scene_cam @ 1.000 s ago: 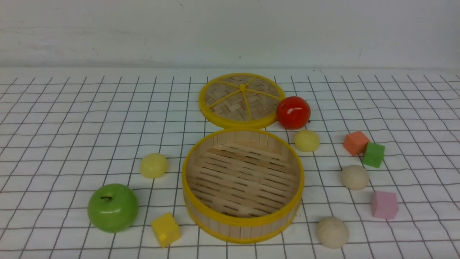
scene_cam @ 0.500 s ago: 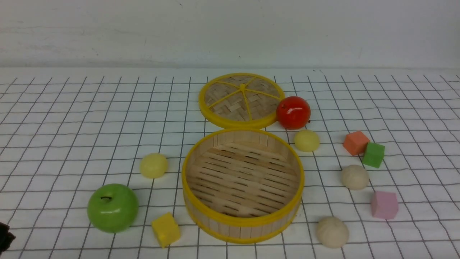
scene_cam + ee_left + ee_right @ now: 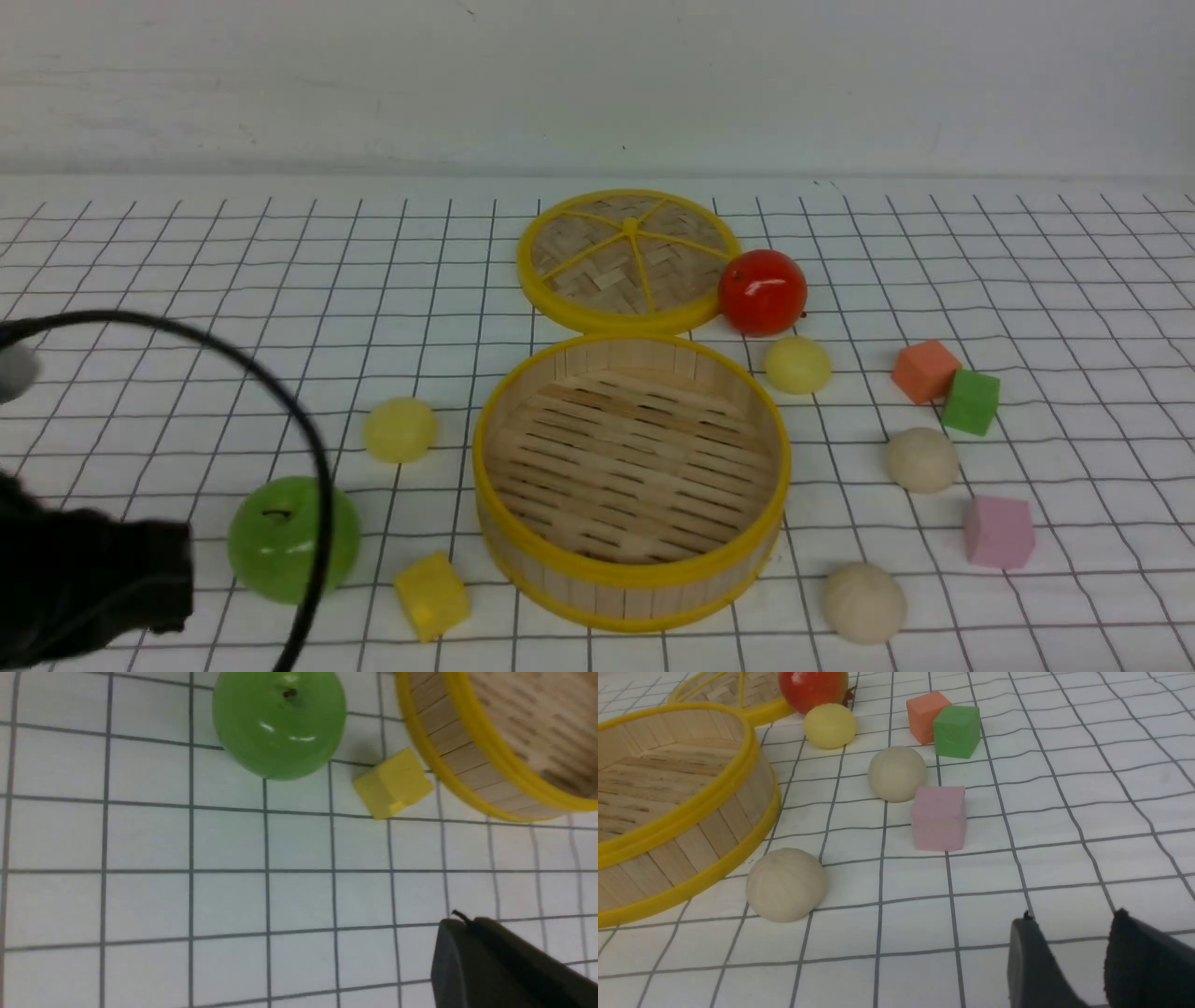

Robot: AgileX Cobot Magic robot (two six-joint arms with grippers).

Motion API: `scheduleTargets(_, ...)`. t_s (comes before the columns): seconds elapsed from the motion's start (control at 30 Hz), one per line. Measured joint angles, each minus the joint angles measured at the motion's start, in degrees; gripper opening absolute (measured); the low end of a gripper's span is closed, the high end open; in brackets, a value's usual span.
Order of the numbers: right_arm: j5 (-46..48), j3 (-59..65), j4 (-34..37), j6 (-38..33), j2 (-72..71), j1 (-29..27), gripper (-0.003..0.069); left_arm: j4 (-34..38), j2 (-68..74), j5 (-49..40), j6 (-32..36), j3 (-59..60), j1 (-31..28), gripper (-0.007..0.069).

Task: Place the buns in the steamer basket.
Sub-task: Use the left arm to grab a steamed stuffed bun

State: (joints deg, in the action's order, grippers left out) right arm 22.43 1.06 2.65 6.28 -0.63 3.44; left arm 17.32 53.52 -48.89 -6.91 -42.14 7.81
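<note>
Newly arrived at the front view's near left edge, the left arm (image 3: 84,579) trails its cable across the green apple (image 3: 271,551). The left gripper (image 3: 462,928) is closed on nothing; the right gripper (image 3: 1073,926) stands parted, empty. All four buns lie outside the steamer basket (image 3: 635,577): near beige bun (image 3: 864,602), farther beige bun (image 3: 922,459), left yellow bun (image 3: 400,429), far yellow bun (image 3: 797,364). The first reach seems under way; next, the left jaws likely must reopen above the left yellow bun.

We find our white gridded counter (image 3: 187,261) carrying the steamer basket (image 3: 631,597), woven lid (image 3: 627,252), red apple (image 3: 762,291), green apple (image 3: 271,546), left yellow bun (image 3: 400,429), right yellow bun (image 3: 796,364), far beige bun (image 3: 922,459), near beige bun (image 3: 864,602), yellow cube (image 3: 431,595), pink cube (image 3: 999,532), and orange cube (image 3: 924,371) touching green cube (image 3: 971,402).
</note>
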Motion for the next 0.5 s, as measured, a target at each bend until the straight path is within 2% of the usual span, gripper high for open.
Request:
scheduleTargets(0.1,0.00,0.00,0.00,0.00,0.00,0.00,0.0239,-0.05,16.22,-0.45,3.18,-7.93,0.12,-0.0013)
scheduleTargets(0.33,0.00,0.00,0.00,0.00,0.00,0.00,0.0239,-2.58,32.19,-1.79,3.74,-21.95,4.70,-0.0013)
scheduleTargets(0.5,0.00,0.00,0.00,0.00,0.00,0.00,0.0239,-7.37,43.10,-3.34,3.74,-34.20,7.85,-0.0013)
